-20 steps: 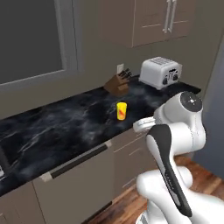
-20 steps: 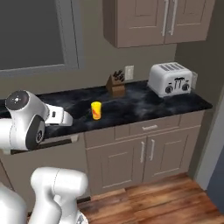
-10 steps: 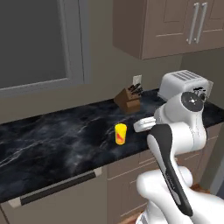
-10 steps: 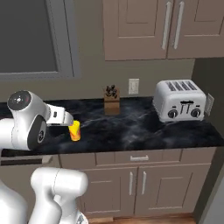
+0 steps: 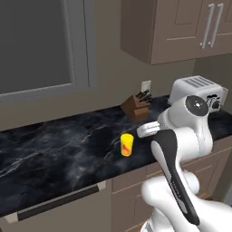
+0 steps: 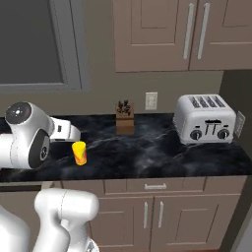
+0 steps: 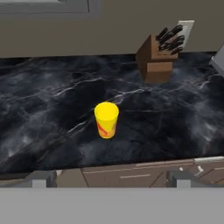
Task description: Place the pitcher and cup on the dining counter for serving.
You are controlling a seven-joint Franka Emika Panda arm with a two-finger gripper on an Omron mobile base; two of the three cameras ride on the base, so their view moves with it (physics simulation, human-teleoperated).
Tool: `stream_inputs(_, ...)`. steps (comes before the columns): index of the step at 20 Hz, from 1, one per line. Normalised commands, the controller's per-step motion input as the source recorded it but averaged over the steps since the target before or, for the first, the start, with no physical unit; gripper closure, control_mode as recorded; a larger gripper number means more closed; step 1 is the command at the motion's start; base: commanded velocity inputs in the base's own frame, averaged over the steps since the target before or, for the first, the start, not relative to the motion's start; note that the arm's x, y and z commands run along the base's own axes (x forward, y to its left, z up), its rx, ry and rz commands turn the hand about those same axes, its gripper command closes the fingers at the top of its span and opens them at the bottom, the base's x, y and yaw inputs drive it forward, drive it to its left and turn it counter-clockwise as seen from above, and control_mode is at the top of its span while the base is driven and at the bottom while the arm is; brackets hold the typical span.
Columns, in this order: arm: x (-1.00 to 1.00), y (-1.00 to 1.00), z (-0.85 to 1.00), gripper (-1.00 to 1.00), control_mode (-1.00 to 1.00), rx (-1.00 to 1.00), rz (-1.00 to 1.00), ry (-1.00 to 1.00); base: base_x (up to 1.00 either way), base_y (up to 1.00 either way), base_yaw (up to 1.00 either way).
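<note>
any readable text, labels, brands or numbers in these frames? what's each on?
None readable.
Cup: a red mark on its yellow side, a shape and no letters.
Toaster: dark knobs and levers on the front; any markings around them are too small to read.
Wall outlet: plain plate, no print.
Knife block: plain wood, no label.

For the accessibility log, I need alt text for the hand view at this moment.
A yellow cup with a red mark stands upright on a black marble-veined counter, centred ahead of the open gripper. A wooden knife block sits farther back by a wall outlet.
</note>
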Motion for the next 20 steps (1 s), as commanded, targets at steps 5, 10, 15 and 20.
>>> stream_inputs(5, 0.00, 0.00, 0.00, -1.00, 1.00, 0.00, 0.00, 0.00, 0.31, 0.10, 0.00)
stream_inputs(10, 0.00, 0.00, 0.00, -1.00, 1.00, 0.00, 0.00, 0.00, 0.16, 0.02, 0.15)
stream_inputs(15, 0.00, 0.00, 0.00, -1.00, 1.00, 0.00, 0.00, 0.00, 0.21, 0.00, 0.30)
stream_inputs(20, 0.00, 0.00, 0.00, -1.00, 1.00, 0.00, 0.00, 0.00, 0.10, 0.07, 0.15)
